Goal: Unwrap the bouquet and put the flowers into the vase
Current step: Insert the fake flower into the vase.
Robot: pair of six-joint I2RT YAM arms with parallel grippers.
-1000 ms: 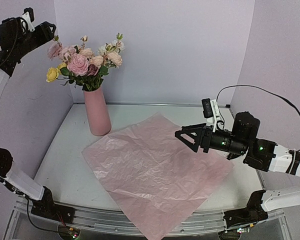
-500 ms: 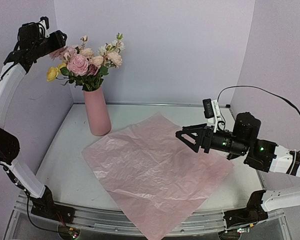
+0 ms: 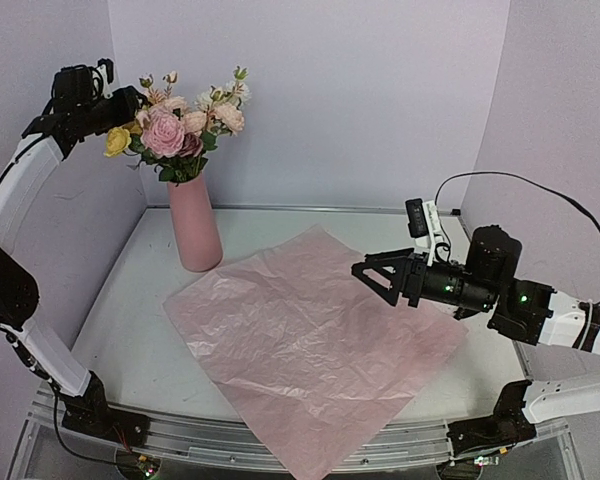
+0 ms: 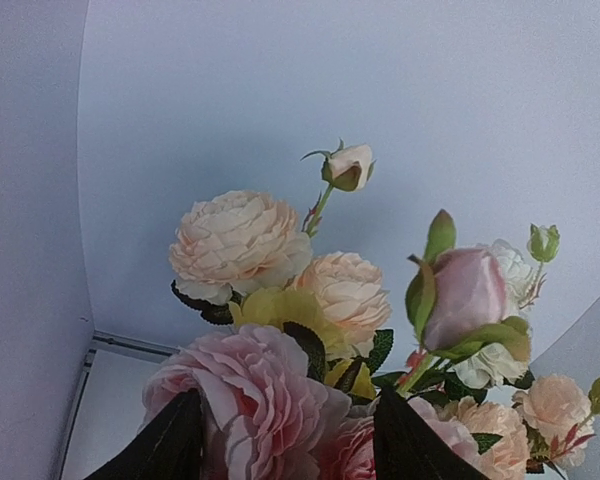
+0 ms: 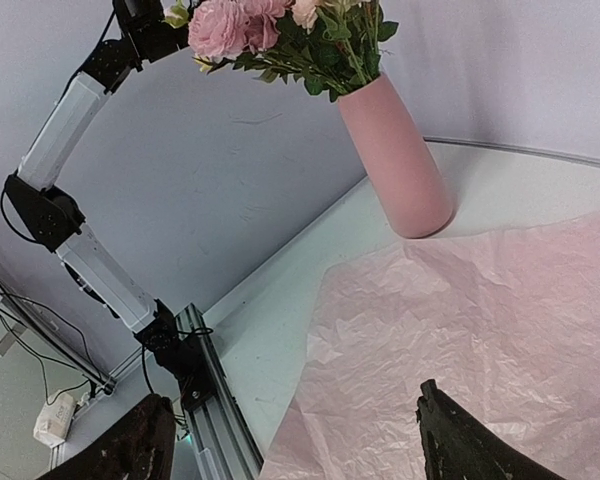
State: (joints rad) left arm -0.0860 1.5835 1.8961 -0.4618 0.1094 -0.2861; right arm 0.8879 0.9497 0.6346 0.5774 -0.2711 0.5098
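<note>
The flowers (image 3: 185,125) are already in the vase (image 3: 194,230), in the upper left of the top view. Their stems go down into its mouth, so the long axis of the bunch is upright, with the blooms toward the top of the frame and fanned out a little to the left. The vase stands straight on the desk (image 3: 130,300), just beside the left corner of the paper sheet (image 3: 310,340), which lies spread flat in the middle.

In the last second your left hand (image 3: 130,100) came in from the upper left edge to the bunch. The outer blooms on that side have moved a little toward the middle. Its fingers (image 4: 170,445) stand part way apart with a big pink bloom showing between them, and I cannot tell if they touch it.

I judge that only arranging is left, so push gently, because the tall vase may tip.

Your right hand (image 3: 365,275) hovers wide open over the right part of the sheet, holding nothing.
</note>
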